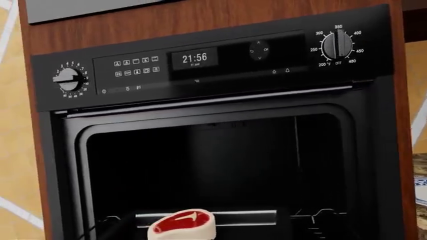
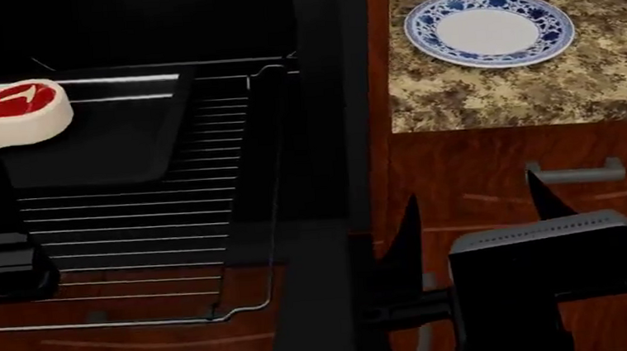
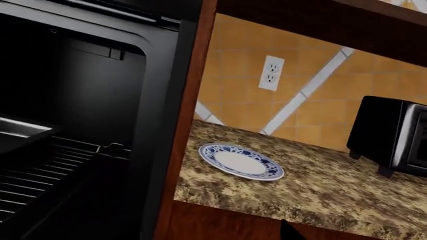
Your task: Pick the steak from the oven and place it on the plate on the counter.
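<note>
Red marbled steak [image 2: 14,115] on black oven tray [image 2: 123,147], left gripper [image 2: 5,267] low beneath, span unclear; right gripper [image 2: 473,206] wide, waiting near blue-rimmed white plate [image 2: 489,28].

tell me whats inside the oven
The steak sits on a black baking tray over wire racks. The deeper oven cavity is too dark to see.

oven [image 1: 213,125] clock display [image 1: 195,58]: reads 21:56; tiny line under it, can't make out
right temperature knob [image 1: 337,45]: 200 °F, 250, 300, 350, 400, 450, 480, OFF
</note>
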`<state>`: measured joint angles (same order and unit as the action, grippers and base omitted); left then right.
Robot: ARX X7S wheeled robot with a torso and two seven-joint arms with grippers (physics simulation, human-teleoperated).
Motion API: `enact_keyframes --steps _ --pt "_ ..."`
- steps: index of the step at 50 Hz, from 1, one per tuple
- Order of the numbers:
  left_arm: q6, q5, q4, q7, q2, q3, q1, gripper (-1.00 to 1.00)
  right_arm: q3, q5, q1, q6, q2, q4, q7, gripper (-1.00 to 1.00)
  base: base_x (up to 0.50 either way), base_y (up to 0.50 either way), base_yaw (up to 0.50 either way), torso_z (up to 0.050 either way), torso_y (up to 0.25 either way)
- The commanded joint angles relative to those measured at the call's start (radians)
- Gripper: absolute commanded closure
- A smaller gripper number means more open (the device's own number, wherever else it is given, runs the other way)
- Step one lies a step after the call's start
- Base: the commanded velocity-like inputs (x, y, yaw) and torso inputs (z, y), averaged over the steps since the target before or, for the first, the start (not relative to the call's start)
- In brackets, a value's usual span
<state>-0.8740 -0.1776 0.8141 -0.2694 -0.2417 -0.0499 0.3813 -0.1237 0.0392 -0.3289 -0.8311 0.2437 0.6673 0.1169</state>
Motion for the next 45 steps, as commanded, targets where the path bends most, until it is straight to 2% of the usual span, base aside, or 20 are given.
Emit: enact_keyframes --steps 1,45 --pt "-0.005 -0.007 0.003 -0.005 -0.007 0.006 0.006 -1.00 -0.003 0.005 -0.006 -0.007 0.004 0.004 0.002 -1.00 -0.02 0.50 0.00 0.000 0.000" --pt "0.018 -0.027 -0.024 -0.018 -0.015 -0.009 0.009 -1.00 0.004 0.023 0.002 -0.006 0.019 0.024 0.018 -1.00 -0.02 0.50 0.00 0.000 0.000"
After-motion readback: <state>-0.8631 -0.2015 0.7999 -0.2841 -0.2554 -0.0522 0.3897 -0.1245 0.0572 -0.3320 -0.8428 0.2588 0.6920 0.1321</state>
